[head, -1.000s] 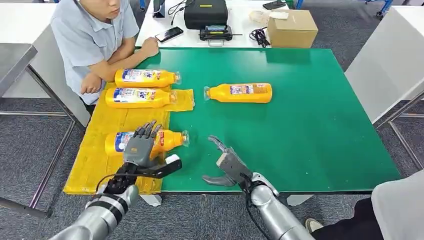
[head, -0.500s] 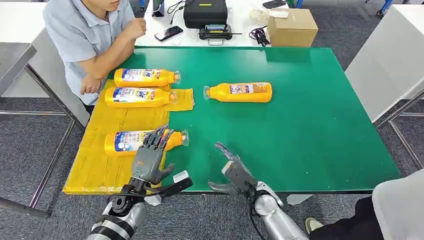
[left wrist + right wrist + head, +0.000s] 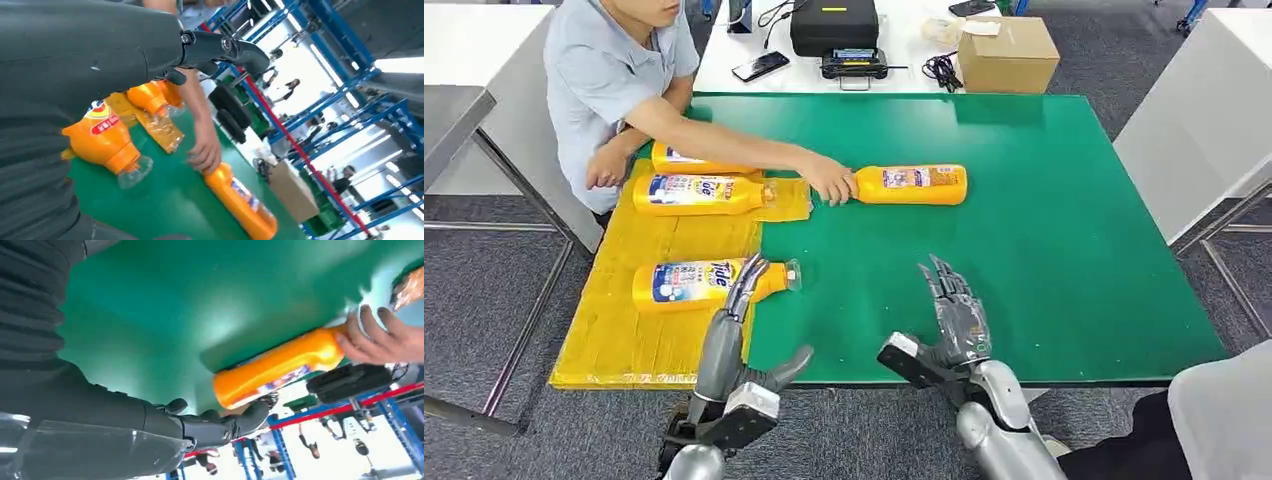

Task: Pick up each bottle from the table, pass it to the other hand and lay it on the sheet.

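Three orange bottles lie on the yellow sheet (image 3: 614,330) at the table's left: the nearest (image 3: 692,283), a middle one (image 3: 699,193) and a far one (image 3: 674,157) partly behind a person's arm. A fourth orange bottle (image 3: 914,184) (image 3: 272,367) (image 3: 240,202) lies on the green table, and the person's hand (image 3: 829,183) (image 3: 205,150) grips its neck. My left hand (image 3: 729,335) is raised near the front edge, just short of the nearest bottle, fingers extended and empty. My right hand (image 3: 954,315) is held up beside it, fingers spread and empty.
The person sits at the table's far left corner. Behind the green table (image 3: 1044,250) a white table carries a black case (image 3: 834,25), a cardboard box (image 3: 1009,55) and a phone (image 3: 761,68). A white table stands at the right.
The person has reached an arm across the sheet and taken hold of the lone bottle's neck. My left hand has drawn back from the nearest bottle. My right hand has turned upright and shifted right.
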`<state>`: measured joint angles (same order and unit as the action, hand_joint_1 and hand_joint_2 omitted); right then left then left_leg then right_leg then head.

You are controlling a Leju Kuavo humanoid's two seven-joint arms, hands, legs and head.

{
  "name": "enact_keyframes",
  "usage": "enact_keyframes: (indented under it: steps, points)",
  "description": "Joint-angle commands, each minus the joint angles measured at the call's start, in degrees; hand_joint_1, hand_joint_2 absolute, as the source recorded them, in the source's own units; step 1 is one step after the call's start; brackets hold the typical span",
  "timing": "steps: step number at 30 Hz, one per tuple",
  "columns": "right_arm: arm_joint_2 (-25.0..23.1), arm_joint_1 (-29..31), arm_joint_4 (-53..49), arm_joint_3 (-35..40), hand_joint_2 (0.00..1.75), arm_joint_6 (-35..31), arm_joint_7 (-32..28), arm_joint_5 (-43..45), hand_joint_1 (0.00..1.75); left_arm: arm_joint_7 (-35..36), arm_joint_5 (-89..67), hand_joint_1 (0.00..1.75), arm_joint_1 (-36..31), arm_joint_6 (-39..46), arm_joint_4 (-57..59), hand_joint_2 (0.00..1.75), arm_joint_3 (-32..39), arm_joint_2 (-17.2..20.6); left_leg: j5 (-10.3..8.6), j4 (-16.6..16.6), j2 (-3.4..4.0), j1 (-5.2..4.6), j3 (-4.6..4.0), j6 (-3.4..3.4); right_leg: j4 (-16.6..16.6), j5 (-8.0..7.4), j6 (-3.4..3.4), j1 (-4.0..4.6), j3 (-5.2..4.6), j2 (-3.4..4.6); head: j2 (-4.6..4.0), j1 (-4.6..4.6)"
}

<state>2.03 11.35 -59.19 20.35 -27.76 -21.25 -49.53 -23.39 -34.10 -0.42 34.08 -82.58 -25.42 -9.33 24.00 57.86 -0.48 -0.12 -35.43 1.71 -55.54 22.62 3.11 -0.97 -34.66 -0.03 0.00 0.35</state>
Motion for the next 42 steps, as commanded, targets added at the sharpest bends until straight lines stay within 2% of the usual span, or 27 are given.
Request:
enact_keyframes:
  steps: [1, 5, 6, 10, 13, 15, 23, 27, 32, 42]
  points:
    - [0.6, 0.2, -3.4, -2.1, 1.75, 1.2, -0.5, 0.4, 0.0, -0.5, 0.8, 0.0, 0.4, 0.6, -2.4, 1.75, -1.1, 1.2, 0.07, 0.0, 0.04, 0.0, 0.15, -0.08, 0.0, 0.07, -0.1, 0.01, 0.12, 0.01, 0.0, 0.0]
    - [0.5, -0.4, -4.4, -2.0, 1.75, 1.1, -0.3, -0.2, 0.0, -0.7, 1.4, 0.0, 0.7, 0.5, -2.6, 1.75, -1.2, 1.1, 0.12, 0.0, 0.06, 0.01, 0.24, -0.1, 0.0, 0.11, -0.14, 0.03, 0.21, 0.03, 0.0, 0.0]
    - [1.4, 0.2, -2.7, -0.8, 1.75, 0.9, 6.2, -7.0, 0.0, -0.3, 2.0, 0.0, 1.2, -0.1, -2.7, 1.75, -1.7, 0.8, 0.15, 0.0, 0.05, 0.04, 0.27, -0.11, 0.0, 0.15, -0.15, 0.05, 0.26, 0.01, 0.0, 0.02]
    - [1.5, 0.8, -2.2, -1.1, 1.75, 0.1, 7.3, -8.6, 0.0, -0.3, 1.9, 0.0, 1.4, -0.2, -3.0, 1.75, -2.1, 0.8, 0.07, 0.0, 0.01, 0.02, 0.18, -0.06, 0.0, 0.08, -0.08, 0.01, 0.18, 0.0, 0.0, 0.02]
    - [2.0, 1.9, -1.2, -0.9, 1.75, 0.3, 10.6, -12.3, 0.0, 0.4, 0.9, 0.0, 1.5, -0.4, -3.1, 1.75, -2.3, 1.1, 0.17, 0.0, 0.06, 0.03, 0.34, -0.1, 0.0, 0.16, -0.14, 0.03, 0.33, 0.04, 0.0, 0.02]
    - [2.0, 2.2, -1.3, -0.9, 1.75, 0.3, 10.6, -12.3, 0.0, 0.4, 0.9, 0.0, 1.6, -0.4, -3.1, 1.75, -2.3, 1.1, 0.03, 0.0, 0.03, 0.01, 0.1, -0.05, 0.0, 0.03, -0.07, 0.0, 0.09, 0.04, 0.0, 0.02]
    - [2.0, 2.1, -1.2, -0.9, 1.75, 0.3, 10.6, -12.3, 0.0, 0.4, 0.9, 0.0, 1.6, -0.4, -3.1, 1.75, -2.3, 1.1, 0.13, 0.0, 0.06, 0.04, 0.3, -0.11, 0.0, 0.12, -0.14, 0.04, 0.28, 0.05, 0.0, 0.02]
    - [2.0, 3.9, 1.4, -1.0, 1.75, 2.3, 12.4, -13.5, 0.0, 0.8, 0.9, 0.0, 1.2, -0.4, -1.9, 1.75, -2.1, 0.7, 0.15, 0.0, 0.11, 0.04, 0.33, -0.09, 0.0, 0.11, -0.13, 0.05, 0.31, 0.1, 0.0, 0.02]
    - [2.8, 6.8, 6.7, -0.8, 1.75, 7.9, 15.9, -14.0, 0.0, 2.8, 1.9, 0.0, 0.5, -1.2, -1.0, 1.75, -1.2, 0.0, 0.05, -0.1, 0.02, 0.03, 0.24, -0.07, 0.1, 0.05, -0.09, 0.02, 0.25, 0.02, 0.0, 0.0]
    - [3.6, 13.4, 14.0, -2.5, 1.75, 12.4, 19.2, -13.6, 0.0, 3.5, 4.8, 0.0, -0.1, -3.4, -0.2, 1.75, -2.1, -0.3, 0.08, 0.0, 0.09, 0.01, 0.25, -0.08, 0.0, 0.06, -0.1, 0.01, 0.24, 0.08, 0.0, 0.02]
